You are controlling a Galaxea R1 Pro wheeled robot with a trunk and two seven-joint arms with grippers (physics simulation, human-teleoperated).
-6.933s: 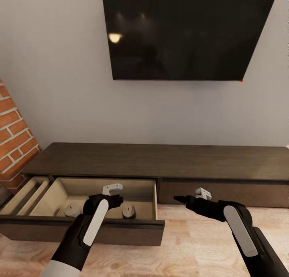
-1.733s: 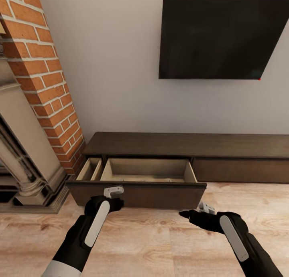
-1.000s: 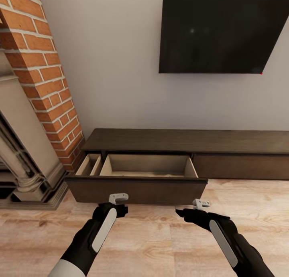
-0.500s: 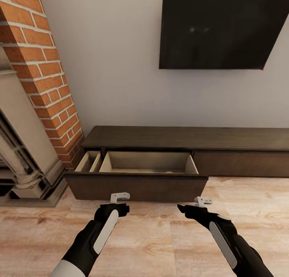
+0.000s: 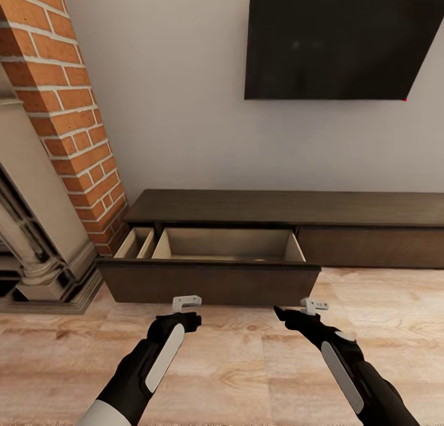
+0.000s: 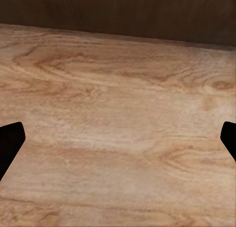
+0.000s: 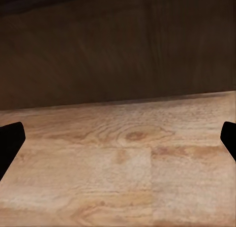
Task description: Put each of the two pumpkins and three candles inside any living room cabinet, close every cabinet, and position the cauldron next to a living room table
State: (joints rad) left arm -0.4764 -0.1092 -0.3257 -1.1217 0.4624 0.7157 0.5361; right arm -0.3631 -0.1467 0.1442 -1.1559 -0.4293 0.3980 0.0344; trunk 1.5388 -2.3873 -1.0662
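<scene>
The long dark-brown cabinet (image 5: 290, 207) runs along the wall, and its left drawer (image 5: 209, 282) stands pulled out over the floor. I can see the drawer's beige inner walls, but its tall front hides the bottom. Just short of that front, my left gripper (image 5: 188, 320) and right gripper (image 5: 279, 313) hover above the floor, both open and holding nothing. In the left wrist view the left gripper (image 6: 118, 143) has its black fingertips (image 6: 10, 143) spread wide. The right gripper (image 7: 118, 141) faces the dark drawer front (image 7: 118, 49) close up. Pumpkins, candles, cauldron and table are out of view.
A brick column (image 5: 61, 99) and a stone fireplace surround (image 5: 37, 253) stand at the left, close to the drawer's end. A second narrow open compartment (image 5: 139, 243) sits beside the drawer. A black TV (image 5: 333, 37) hangs above. Light wooden floor (image 5: 246, 370) lies underfoot.
Since the earliest frame I have backed away from the drawer, so the candles seen inside are now hidden. In the last second both arms stayed almost still; the drawer stays open.
</scene>
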